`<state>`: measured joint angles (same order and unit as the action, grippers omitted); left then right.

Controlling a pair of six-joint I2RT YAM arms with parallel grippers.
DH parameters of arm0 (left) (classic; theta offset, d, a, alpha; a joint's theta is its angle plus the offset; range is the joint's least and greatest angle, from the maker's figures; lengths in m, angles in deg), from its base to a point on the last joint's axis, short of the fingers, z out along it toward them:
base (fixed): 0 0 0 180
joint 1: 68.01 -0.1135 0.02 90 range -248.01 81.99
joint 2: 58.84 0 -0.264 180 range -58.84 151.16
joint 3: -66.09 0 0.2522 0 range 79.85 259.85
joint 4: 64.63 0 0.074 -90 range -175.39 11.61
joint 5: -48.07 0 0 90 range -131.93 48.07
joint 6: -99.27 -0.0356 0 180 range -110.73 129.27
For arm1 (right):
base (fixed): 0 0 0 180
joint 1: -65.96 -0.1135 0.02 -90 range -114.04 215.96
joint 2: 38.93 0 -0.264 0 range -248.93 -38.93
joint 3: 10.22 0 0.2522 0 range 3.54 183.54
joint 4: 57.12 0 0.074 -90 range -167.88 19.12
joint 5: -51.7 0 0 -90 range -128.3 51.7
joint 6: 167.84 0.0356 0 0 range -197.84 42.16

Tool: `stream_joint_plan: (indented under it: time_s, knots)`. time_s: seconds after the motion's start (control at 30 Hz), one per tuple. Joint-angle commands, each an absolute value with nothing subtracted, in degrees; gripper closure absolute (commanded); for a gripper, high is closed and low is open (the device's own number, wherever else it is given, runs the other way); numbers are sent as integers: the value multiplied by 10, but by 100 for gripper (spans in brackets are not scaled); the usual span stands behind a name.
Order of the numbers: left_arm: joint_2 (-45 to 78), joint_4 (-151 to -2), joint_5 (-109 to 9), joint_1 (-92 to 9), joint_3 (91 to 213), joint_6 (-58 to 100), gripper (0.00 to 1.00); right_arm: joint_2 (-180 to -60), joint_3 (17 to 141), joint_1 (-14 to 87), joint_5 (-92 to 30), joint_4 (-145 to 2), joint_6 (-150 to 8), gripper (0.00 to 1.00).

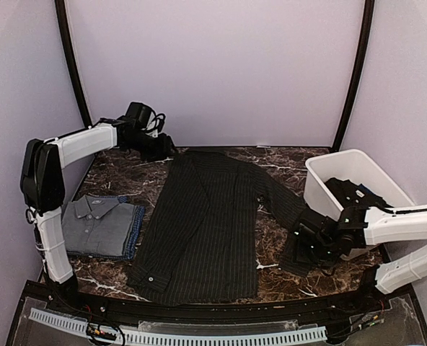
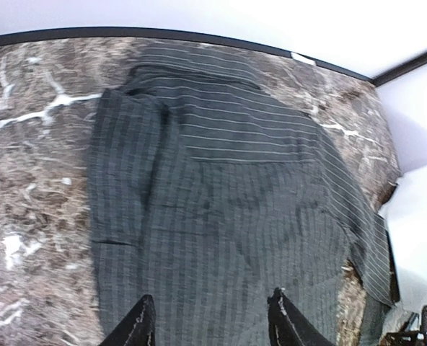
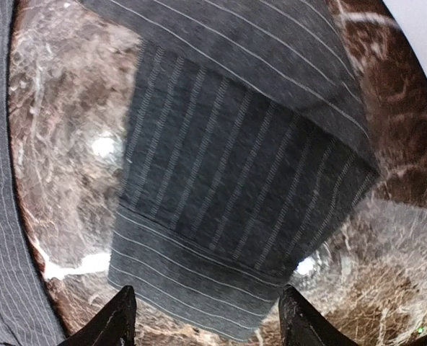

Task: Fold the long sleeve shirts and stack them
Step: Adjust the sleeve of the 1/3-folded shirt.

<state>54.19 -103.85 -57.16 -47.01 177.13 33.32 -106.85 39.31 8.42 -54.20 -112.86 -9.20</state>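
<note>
A charcoal pinstriped long sleeve shirt [image 1: 206, 223] lies spread down the middle of the marble table, its right sleeve running out toward the tub. My left gripper [image 1: 158, 146] hovers at the far back by the collar. In the left wrist view it [image 2: 211, 313] is open over the shirt's back [image 2: 221, 187] with nothing between its fingers. My right gripper [image 1: 305, 241] is low at the sleeve end. Seen from the right wrist it [image 3: 208, 310] stands open, and the sleeve cuff [image 3: 221, 216] lies flat just ahead of its fingertips. A folded grey shirt [image 1: 98, 223] rests on a folded blue one [image 1: 135, 232] at the left.
A white plastic tub [image 1: 322, 189] stands at the right behind my right arm, with more dark shirts [image 1: 354, 193] inside. Pale walls and black poles close in the back and sides. Bare marble [image 1: 112, 176] shows between the folded stack and the spread shirt.
</note>
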Motion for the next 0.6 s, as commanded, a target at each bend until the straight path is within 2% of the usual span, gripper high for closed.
stream_joint_plan:
  time_s: [0.0, 0.13, 0.3, 0.4, 0.57]
  knots:
    - [495, -1026, -600, -449, 1746, 349, 48, -1026, 346, 78, -527, -1149, -10, 35]
    - [479, -1014, -615, -439, 1738, 358, 48, -1022, 310, 80, -534, -1084, 15, 36]
    - [469, -1014, -621, -433, 1737, 360, 49, -1087, 303, 80, -536, -1015, 24, 47]
    - [463, -1016, -623, -431, 1736, 360, 49, -1134, 323, 80, -547, -1021, 16, 61]
    - [453, -1012, -635, -427, 1730, 365, 49, -1174, 434, 78, -618, -1135, -59, 90]
